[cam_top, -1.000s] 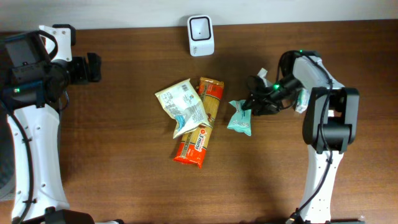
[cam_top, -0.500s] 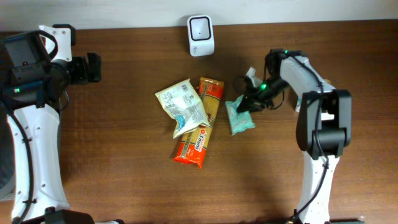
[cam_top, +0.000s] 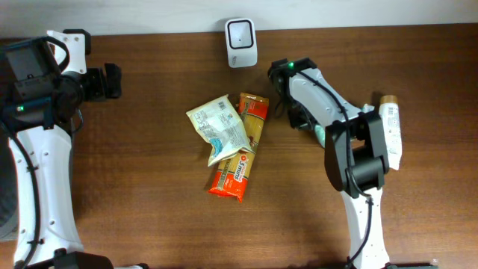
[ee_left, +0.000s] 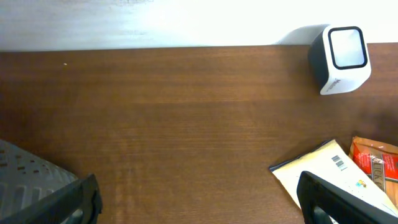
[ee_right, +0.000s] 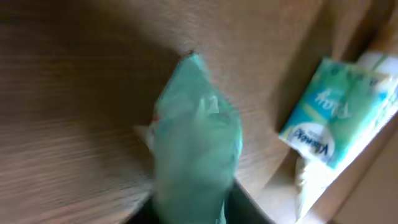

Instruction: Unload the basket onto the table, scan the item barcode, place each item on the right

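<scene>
Dark brown wood-grain worktop (cam_top: 149, 194) fills the overhead view, with a strip of pale wall (cam_top: 149, 15) along its far edge.

At the far left, the left tool (cam_top: 112, 81) hangs over bare wood with its fingers spread wide and nothing between them.

At the far edge near the middle stands a small white scanner (cam_top: 241, 42), its dark-framed window facing up.

Nearer the middle lies a cream packet (cam_top: 216, 127), tilted, with a small barcode showing. It overlaps a long orange-red packet (cam_top: 235, 175) that runs away from the scanner.

Right of these, the right arm bends across the worktop just beside the scanner.

The right wrist view is blurred. It shows the right tool (ee_right: 186, 208) letting go of a teal packet (ee_right: 196, 143), the item for scanning. The packet's lower end sits between the dark fingers and the rest is on the wood.

Further right in that view lies a teal-and-white tissue pack (ee_right: 329, 118); what it rests on is unclear.

At the far right of the overhead view lies a white bottle (cam_top: 390, 131) with a brown top.
</scene>
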You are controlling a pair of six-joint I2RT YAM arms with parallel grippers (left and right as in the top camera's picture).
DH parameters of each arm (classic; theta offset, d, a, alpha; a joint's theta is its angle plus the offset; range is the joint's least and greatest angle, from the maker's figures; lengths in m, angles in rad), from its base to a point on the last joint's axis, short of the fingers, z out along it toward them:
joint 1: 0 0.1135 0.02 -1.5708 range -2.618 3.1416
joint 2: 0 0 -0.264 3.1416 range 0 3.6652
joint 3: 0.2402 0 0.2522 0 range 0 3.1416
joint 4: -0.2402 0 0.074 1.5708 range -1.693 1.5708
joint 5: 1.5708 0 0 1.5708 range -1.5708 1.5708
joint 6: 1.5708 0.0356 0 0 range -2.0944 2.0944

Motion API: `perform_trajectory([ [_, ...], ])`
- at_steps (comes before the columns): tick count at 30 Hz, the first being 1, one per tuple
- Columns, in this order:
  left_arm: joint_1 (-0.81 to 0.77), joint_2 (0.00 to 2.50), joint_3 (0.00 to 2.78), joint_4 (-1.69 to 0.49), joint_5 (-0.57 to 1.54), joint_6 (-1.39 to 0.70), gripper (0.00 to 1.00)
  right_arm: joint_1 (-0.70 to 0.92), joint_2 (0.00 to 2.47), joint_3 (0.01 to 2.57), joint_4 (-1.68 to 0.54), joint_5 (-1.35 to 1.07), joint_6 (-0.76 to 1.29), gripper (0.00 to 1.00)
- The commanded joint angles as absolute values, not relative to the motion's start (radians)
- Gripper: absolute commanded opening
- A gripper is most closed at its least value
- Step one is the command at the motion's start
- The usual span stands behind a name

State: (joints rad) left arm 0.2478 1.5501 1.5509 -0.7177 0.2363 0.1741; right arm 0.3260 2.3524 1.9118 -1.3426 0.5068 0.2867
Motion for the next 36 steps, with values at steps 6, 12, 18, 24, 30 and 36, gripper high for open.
perform_trajectory([
  [6, 0.252, 1.538, 1.554, -0.719, 0.247, 0.165, 0.99, 0.430, 2.336, 1.952, -1.375, 0.241, 0.275, 0.31],
  [12, 0.252, 1.538, 1.555, -0.719, 0.248, 0.165, 0.99, 0.342, 2.297, 2.215, -1.523, -0.020, 0.134, 0.33],
  [18, 0.252, 1.538, 1.554, -0.719, 0.248, 0.165, 0.99, 0.273, 2.306, 2.216, -1.456, -0.032, 0.017, 0.46],
  [24, 0.252, 1.538, 1.555, -0.719, 0.247, 0.165, 0.99, 0.151, 2.423, 2.216, -1.295, -0.364, -0.356, 0.63],
  [30, 0.252, 1.538, 1.554, -0.719, 0.247, 0.165, 0.99, 0.117, 2.483, 2.215, -1.394, -0.438, -0.448, 0.53],
  [36, 0.252, 1.538, 1.555, -0.719, 0.247, 0.165, 0.99, 0.039, 2.482, 2.215, -1.633, -0.380, -0.456, 0.37],
])
